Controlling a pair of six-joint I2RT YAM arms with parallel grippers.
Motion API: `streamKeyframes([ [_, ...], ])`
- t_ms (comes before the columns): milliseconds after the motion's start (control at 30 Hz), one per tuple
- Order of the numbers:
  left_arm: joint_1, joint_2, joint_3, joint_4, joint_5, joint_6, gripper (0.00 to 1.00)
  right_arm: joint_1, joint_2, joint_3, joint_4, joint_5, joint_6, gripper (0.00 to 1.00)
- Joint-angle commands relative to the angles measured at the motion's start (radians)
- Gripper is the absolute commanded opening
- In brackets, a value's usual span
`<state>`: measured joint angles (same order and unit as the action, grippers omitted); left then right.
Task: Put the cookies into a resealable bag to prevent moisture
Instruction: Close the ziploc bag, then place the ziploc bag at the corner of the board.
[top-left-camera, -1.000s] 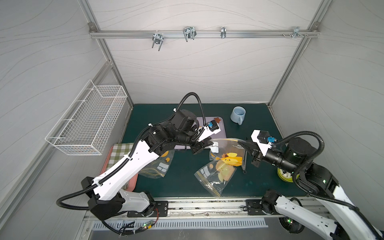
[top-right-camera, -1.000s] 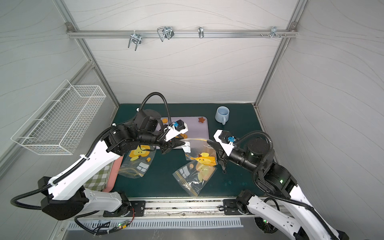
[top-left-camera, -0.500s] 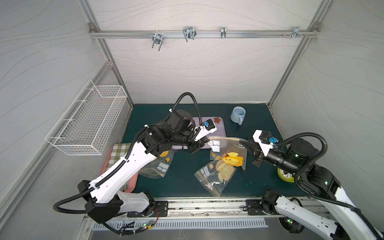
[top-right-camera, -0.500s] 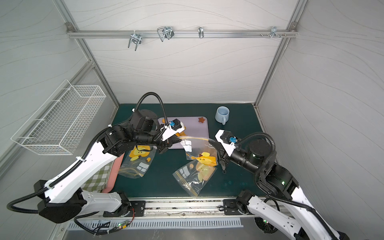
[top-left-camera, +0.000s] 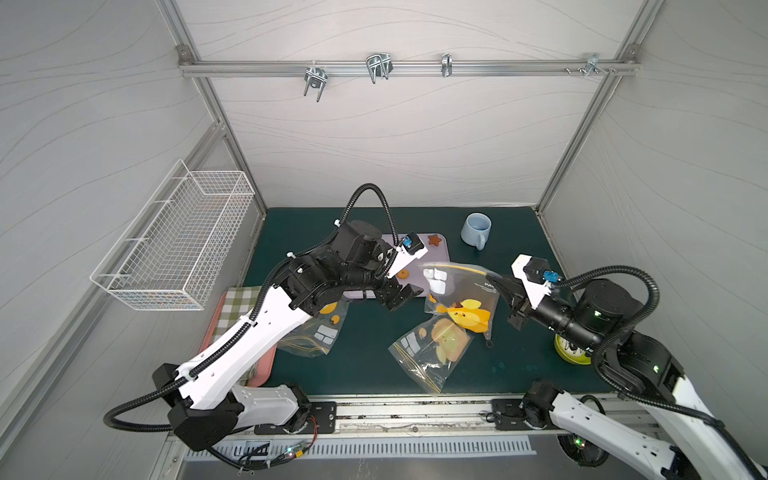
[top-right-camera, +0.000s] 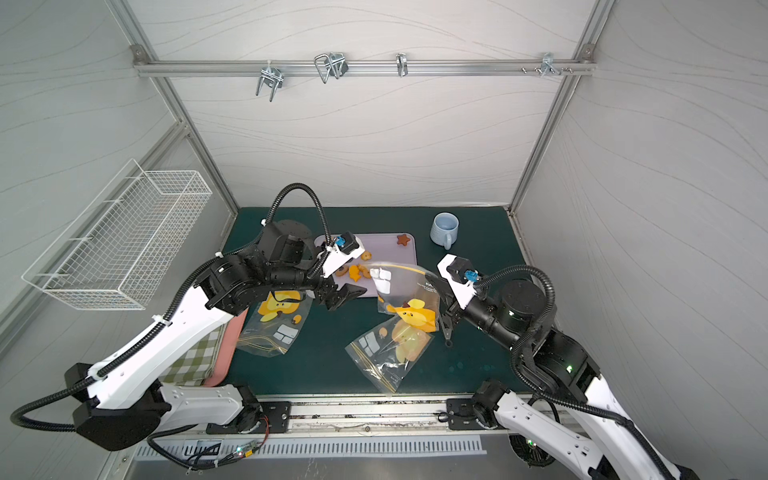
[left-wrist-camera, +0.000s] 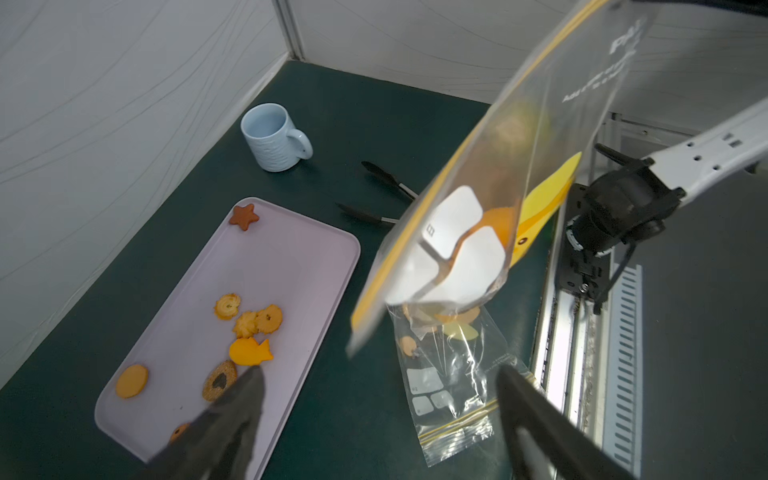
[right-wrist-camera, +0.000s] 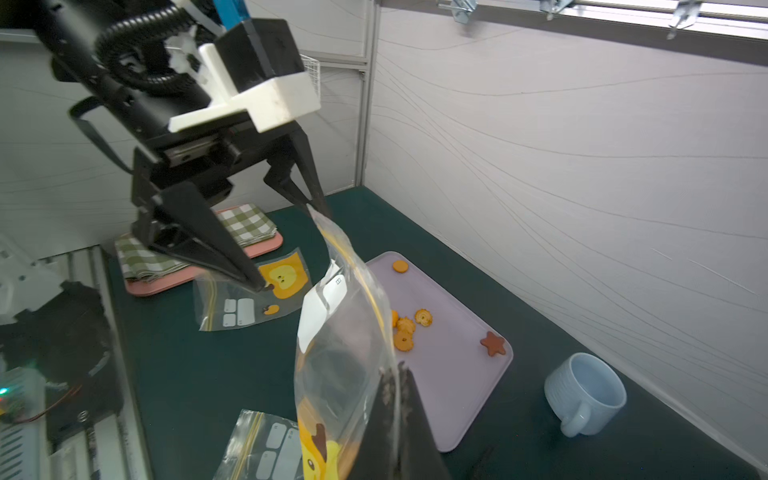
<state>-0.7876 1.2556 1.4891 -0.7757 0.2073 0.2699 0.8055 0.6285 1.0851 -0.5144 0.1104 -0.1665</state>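
1. Plainly released: left jaws, two dark tapered wedges spread wide with nothing between them, over the near edge of the lilac tray (left-wrist-camera: 291, 257); one tip right at the raised bag's upper corner, contact impossible to tell.
2. Clenched flat on the side edge of a clear, glossy resealable bag (top-left-camera: 457, 286): right jaws. Held clear of the bench (top-left-camera: 365, 353), slightly crumpled, with a yellow zip strip along the top, white label patches and a yellow cartoon print.
3. Loose on the smooth, round-cornered lilac tray at far centre of the dark green bench: the cookies (left-wrist-camera: 250, 351). Scalloped golden rounds, an orange fish shape, a plain orange disc, a grainy round with a dark heart, and a brown star (top-left-camera: 435, 239) alone at the far right corner.
4. Flat on the bench: two more printed clear bags, one near centre (top-left-camera: 428, 353), one at left (top-left-camera: 316, 336) partly under the left arm.
5. Upright to the right of the lilac tray, at the far side: a ribbed pale blue mug (top-left-camera: 476, 230).
6. At the left edge: a folded green-check cloth (top-left-camera: 237, 303) on a pink tray (top-left-camera: 257, 365).
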Motion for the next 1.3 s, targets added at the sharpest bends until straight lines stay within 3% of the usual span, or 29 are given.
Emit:
streamKeyframes([
  [0, 0.012, -0.008, -0.028, 0.095, -0.146, -0.163, 0.99, -0.01, 0.017, -0.004, -0.014, 0.281, 0.071, 0.0],
  [100, 0.065, -0.006, -0.083, 0.121, -0.19, -0.326, 0.99, -0.077, 0.056, -0.005, -0.015, 0.345, 0.11, 0.0],
  [300, 0.179, -0.004, -0.176, 0.146, -0.179, -0.564, 0.99, -0.42, 0.181, -0.028, 0.099, 0.085, 0.241, 0.0],
  [467, 0.214, 0.014, -0.192, 0.095, -0.205, -0.601, 0.99, -0.66, 0.349, -0.036, 0.246, -0.048, 0.313, 0.0],
  [567, 0.228, 0.03, -0.208, 0.08, -0.102, -0.578, 0.99, -0.739, 0.445, -0.043, 0.33, -0.058, 0.321, 0.0],
  [867, 0.234, 0.051, -0.206, 0.048, -0.089, -0.679, 0.99, -0.955, 0.666, -0.146, 0.611, -0.159, 0.476, 0.0],
  [1000, 0.237, 0.033, -0.257, 0.113, 0.032, -0.679, 0.99, -1.011, 0.687, -0.226, 0.591, -0.091, 0.504, 0.0],
  [1033, 0.236, 0.032, -0.266, 0.115, 0.047, -0.676, 0.99, -1.022, 0.682, -0.249, 0.591, -0.076, 0.512, 0.04],
  [1100, 0.236, 0.03, -0.267, 0.099, 0.057, -0.662, 0.99, -1.044, 0.674, -0.266, 0.566, -0.051, 0.523, 0.25],
  [1233, 0.245, 0.004, -0.284, 0.067, 0.029, -0.691, 0.99, -1.035, 0.618, -0.256, 0.502, 0.009, 0.498, 0.93],
  [1267, 0.245, -0.012, -0.293, 0.066, 0.004, -0.696, 0.99, -1.014, 0.598, -0.249, 0.481, 0.039, 0.478, 0.99],
])
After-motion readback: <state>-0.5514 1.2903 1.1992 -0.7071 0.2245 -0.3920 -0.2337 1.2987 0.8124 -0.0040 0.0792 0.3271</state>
